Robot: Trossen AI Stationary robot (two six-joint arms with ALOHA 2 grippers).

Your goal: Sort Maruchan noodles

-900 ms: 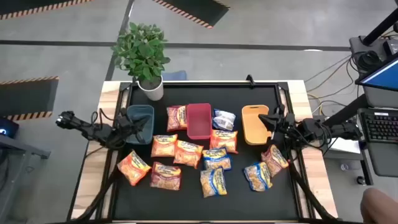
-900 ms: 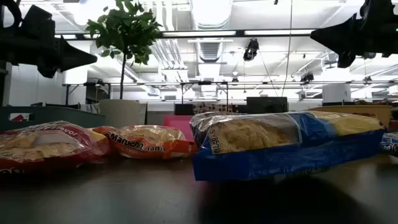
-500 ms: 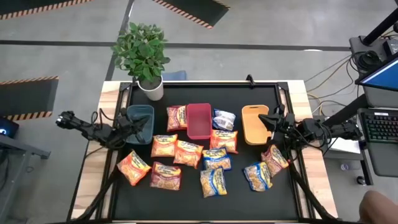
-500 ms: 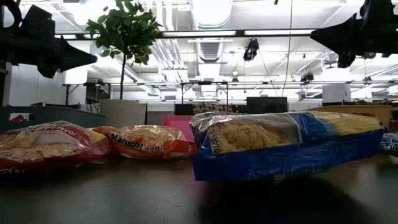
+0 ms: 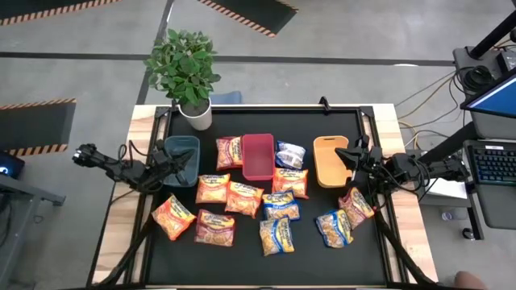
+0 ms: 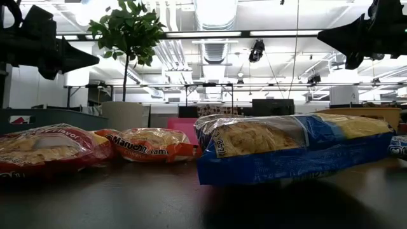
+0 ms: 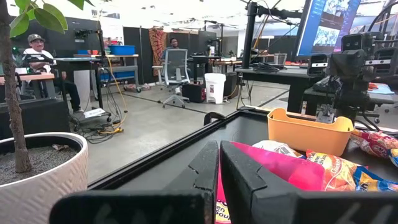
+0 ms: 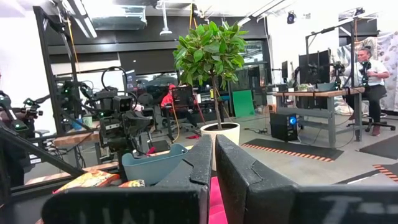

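Sorting is not begun: both clenched pincers, left pincer [image 5: 181,163] and right pincer [image 5: 345,157], are being held clear, the Maruchan noodles [image 5: 242,199] lying loose between them.

A grey concrete floor [image 5: 339,32] is spreading around the wooden table [image 5: 407,242], with black-and-orange hazard stripes [image 5: 32,127] lying on it. Long ceiling lights [image 6: 286,33] are glowing among white ducts overhead. A potted plant [image 5: 185,68] is standing at the table's far corner. Beyond, a person [image 7: 37,56] is sitting at a desk, an office chair [image 7: 174,68] is waiting near a white bin [image 7: 214,87], and another person [image 8: 367,81] is standing among monitors.
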